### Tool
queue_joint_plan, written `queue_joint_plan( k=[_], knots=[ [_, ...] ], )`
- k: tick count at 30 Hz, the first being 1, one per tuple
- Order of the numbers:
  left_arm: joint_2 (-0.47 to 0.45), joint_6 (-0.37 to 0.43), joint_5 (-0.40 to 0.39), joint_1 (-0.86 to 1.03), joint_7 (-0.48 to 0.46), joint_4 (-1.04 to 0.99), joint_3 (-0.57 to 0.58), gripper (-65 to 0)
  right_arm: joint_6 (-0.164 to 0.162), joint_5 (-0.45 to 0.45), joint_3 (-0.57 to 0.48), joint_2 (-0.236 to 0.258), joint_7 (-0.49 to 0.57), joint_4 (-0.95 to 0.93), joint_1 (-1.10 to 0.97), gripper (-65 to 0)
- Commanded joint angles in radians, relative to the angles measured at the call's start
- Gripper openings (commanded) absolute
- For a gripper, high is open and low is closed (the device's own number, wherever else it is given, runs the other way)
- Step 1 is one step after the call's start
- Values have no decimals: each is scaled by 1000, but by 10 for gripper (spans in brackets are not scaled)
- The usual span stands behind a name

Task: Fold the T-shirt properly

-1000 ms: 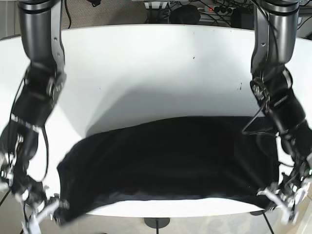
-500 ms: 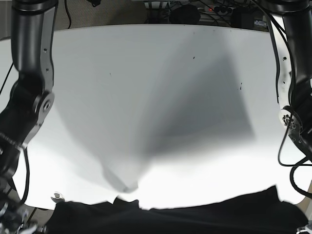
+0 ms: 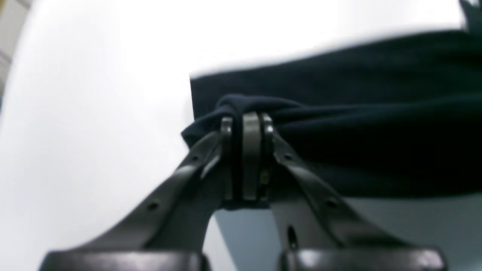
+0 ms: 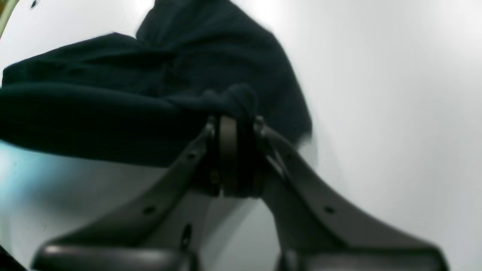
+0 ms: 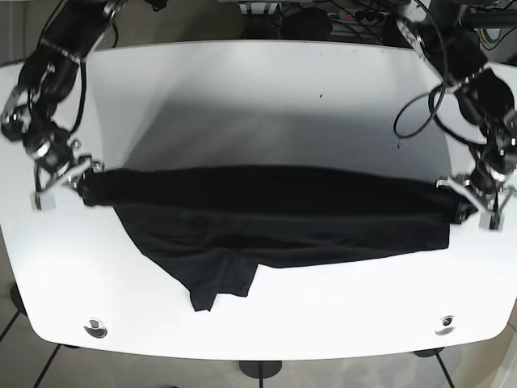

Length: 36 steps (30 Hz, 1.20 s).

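Note:
The dark navy T-shirt (image 5: 275, 218) is stretched taut in a wide band above the white table (image 5: 266, 121), its lower part sagging to a point at lower left. My left gripper (image 5: 475, 196) is shut on the shirt's right end. In the left wrist view its jaws are pressed together with a bunch of the T-shirt (image 3: 339, 131) cloth wrapped over the left gripper (image 3: 246, 124). My right gripper (image 5: 74, 174) is shut on the shirt's left end. The right wrist view has the right gripper (image 4: 233, 128) clamped on a fold of the T-shirt (image 4: 113, 105).
Two metal fittings (image 5: 95, 328) sit near the table's front corners, the other fitting (image 5: 443, 325) at the right. Cables and a power strip (image 5: 355, 14) lie on the floor beyond the far edge. A small dark speck (image 5: 321, 95) marks the tabletop.
Both arms have swung away from the near edge toward the middle of the table, carrying the shirt with them. It now hangs stretched between the grippers over the tabletop.

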Motion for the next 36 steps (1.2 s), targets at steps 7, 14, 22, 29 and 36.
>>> queue_joint_plan(
  k=[7,14,22,29,36],
  knots=[
    [31,8,-54,274,-9,172,-108,-650,5,10,28,15,25,53,-186,-633],
    [37,8,-48,392,-11,172,-120,-650,7,11,22,16,23,91,-264,-631],
    [35,8,-46,491,-9,174,-123,-326,7,13,28,16,22,96,-394,-355],
    [34,8,-57,553,-8,306,-226,-283,80,13,105,9,23,277,-479,-206],
    [40,8,-42,519,-8,364,-68,-286,93,4,-26,7,25,256,-387,-208]
  ],
)
